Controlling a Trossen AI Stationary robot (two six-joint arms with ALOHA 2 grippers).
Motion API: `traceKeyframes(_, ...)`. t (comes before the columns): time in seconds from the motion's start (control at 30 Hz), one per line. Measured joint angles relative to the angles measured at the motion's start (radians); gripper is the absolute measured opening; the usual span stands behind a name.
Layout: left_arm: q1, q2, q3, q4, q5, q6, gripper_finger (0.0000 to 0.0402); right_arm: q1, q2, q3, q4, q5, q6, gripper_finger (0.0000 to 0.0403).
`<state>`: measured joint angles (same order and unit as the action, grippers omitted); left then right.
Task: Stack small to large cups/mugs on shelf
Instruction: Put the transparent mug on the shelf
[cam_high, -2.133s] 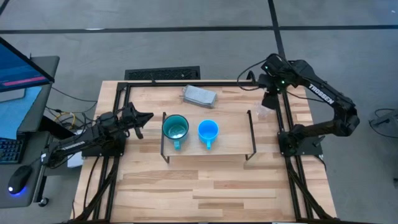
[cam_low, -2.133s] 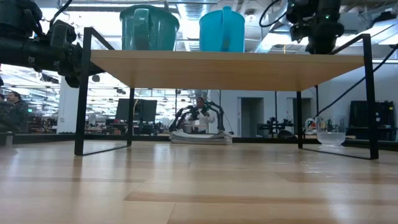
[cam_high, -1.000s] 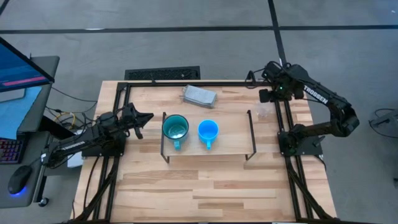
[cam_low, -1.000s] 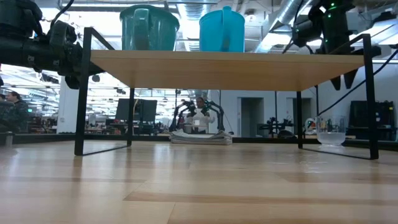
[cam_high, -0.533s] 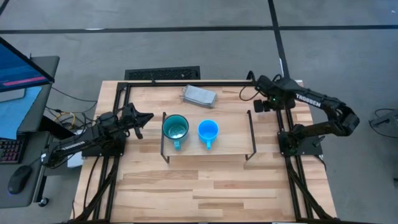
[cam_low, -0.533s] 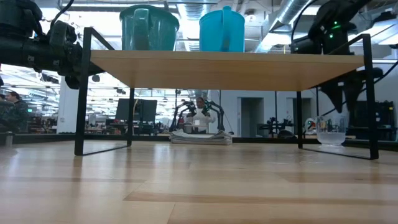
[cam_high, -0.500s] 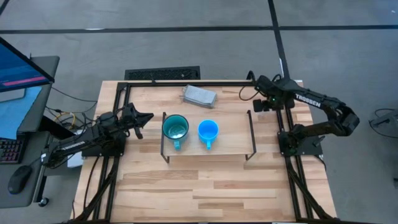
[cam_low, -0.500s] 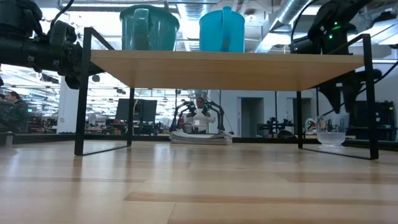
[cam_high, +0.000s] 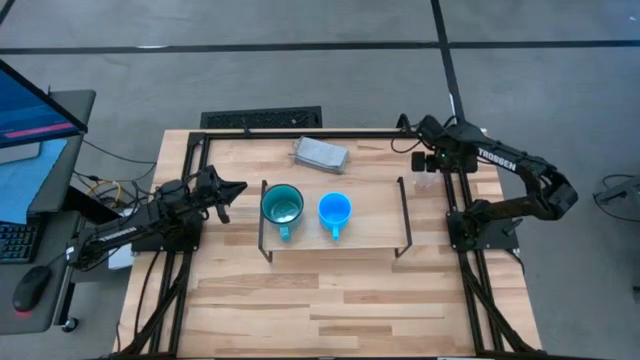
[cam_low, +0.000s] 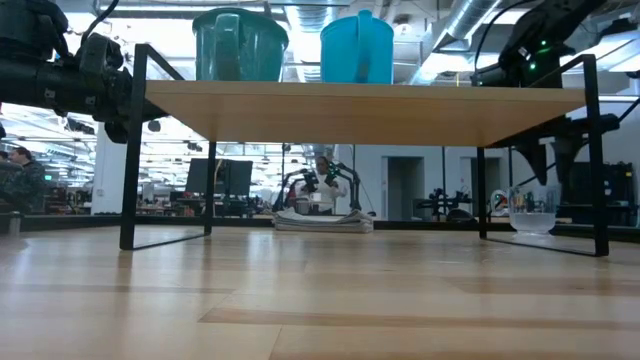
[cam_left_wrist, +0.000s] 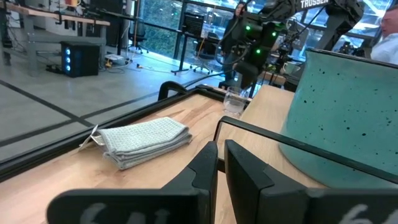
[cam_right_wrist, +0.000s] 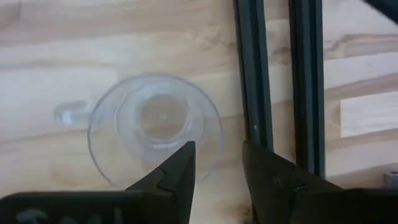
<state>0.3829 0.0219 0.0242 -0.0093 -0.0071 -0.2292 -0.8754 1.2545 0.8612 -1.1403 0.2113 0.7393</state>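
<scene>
The right gripper (cam_right_wrist: 217, 177) is shown poised directly above the clear cup (cam_right_wrist: 155, 127), its fingers (cam_right_wrist: 177, 171) parted by a moderate gap and holding nothing; one finger overlaps the cup's rim in the wrist view, the other lies outside it, an arrangement judged suited to pinching the wall once the gripper is lowered. Whether contact has been made cannot be told. The cup is seen standing upright on the surface (cam_high: 330, 290), just beside the dark frame rails (cam_right_wrist: 277, 81) at the right rear edge, close to the shelf's right end.

On the shelf, the teal mug (cam_high: 282, 207) and the blue mug (cam_high: 334, 211) are set side by side, largest at the left, handles toward the front. The board to the right of the blue mug is left bare, presumably as the place reserved for the smallest vessel so that the row runs by size. The task is therefore judged two-thirds complete, with the cup not yet lifted.

The left gripper (cam_left_wrist: 221, 163) is held idle near the shelf's left end, beside the teal mug, its fingers nearly closed and empty. A folded grey cloth (cam_high: 320, 154) lies at the rear of the surface, apart from the task.
</scene>
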Motion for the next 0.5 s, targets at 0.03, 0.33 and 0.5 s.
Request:
traceKeyframes(0.03, 0.0, 0.0, 0.0, 0.0, 0.0, 0.0, 0.0019, -0.006, 0.0, 0.0, 0.008, 0.0, 0.003, 0.0154)
traceKeyframes(0.33, 0.0, 0.0, 0.0, 0.0, -0.001, 0.0, 0.0019, -0.038, 0.001, 0.0, 0.027, 0.0, 0.013, 0.0154)
traceKeyframes(0.5, 0.0, 0.0, 0.0, 0.0, -0.001, 0.0, 0.0019, -0.038, 0.002, 0.0, 0.027, -0.001, 0.014, 0.0154)
